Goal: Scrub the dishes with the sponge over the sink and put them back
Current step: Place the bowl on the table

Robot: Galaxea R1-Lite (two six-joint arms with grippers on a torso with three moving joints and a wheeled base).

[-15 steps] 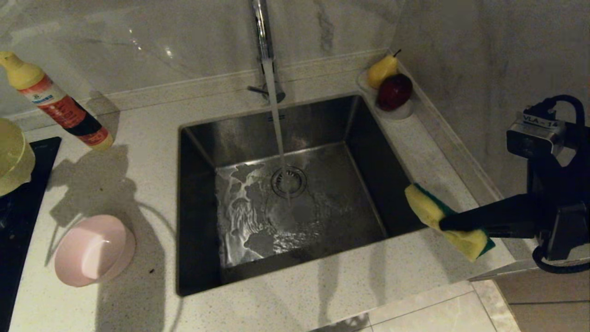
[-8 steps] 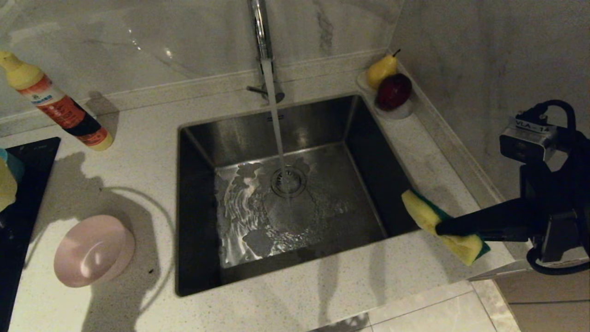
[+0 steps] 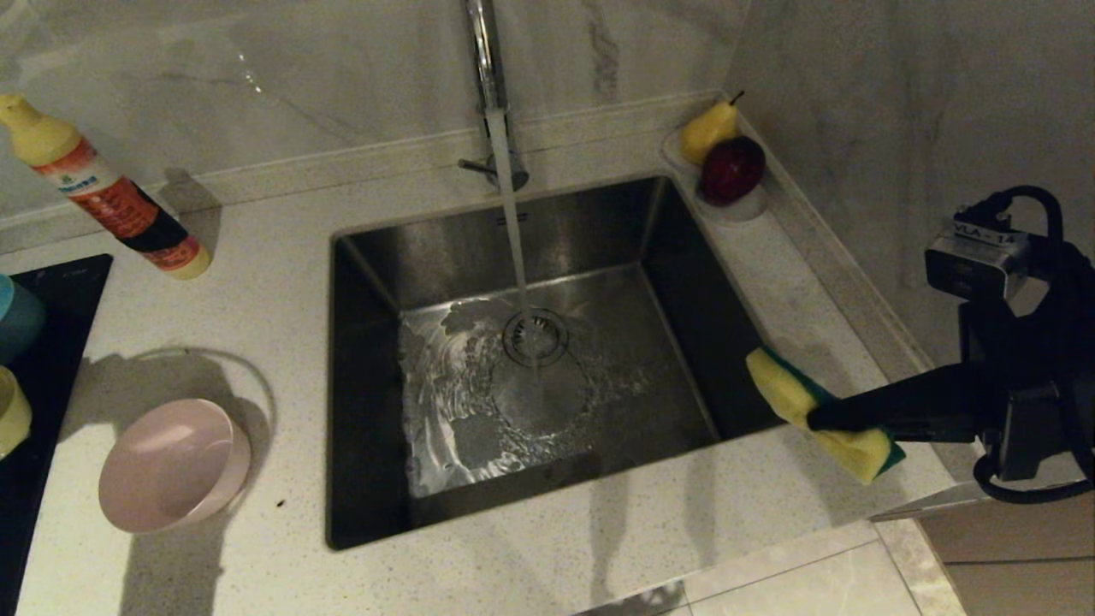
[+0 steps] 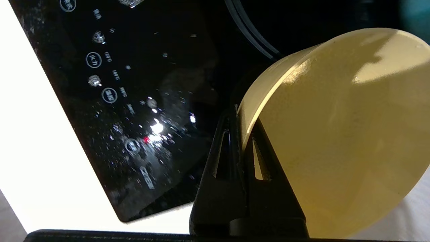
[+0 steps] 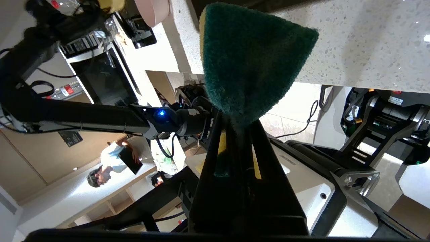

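Speckled white countertop (image 3: 599, 547) around a steel sink (image 3: 684, 282), water running from the tap (image 3: 483, 51).
From the head, one sponge (image 3: 783, 389) is seen clamped in the closed right gripper (image 3: 821, 417) over the sink's right rim; one pink bowl (image 3: 167, 466) sits on the left. At the left wrist, the left gripper (image 4: 242, 134) is shut on one yellow bowl (image 4: 336, 134) over the black hob (image 4: 134, 84). At the right wrist, the green scouring face is pinched between the jaws.

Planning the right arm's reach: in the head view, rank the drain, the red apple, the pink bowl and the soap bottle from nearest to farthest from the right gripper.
From the right gripper, shut on the sponge:
1. Red apple, back corner.
2. Drain, sink centre.
3. Pink bowl, counter left of the sink.
4. Soap bottle, far back left.
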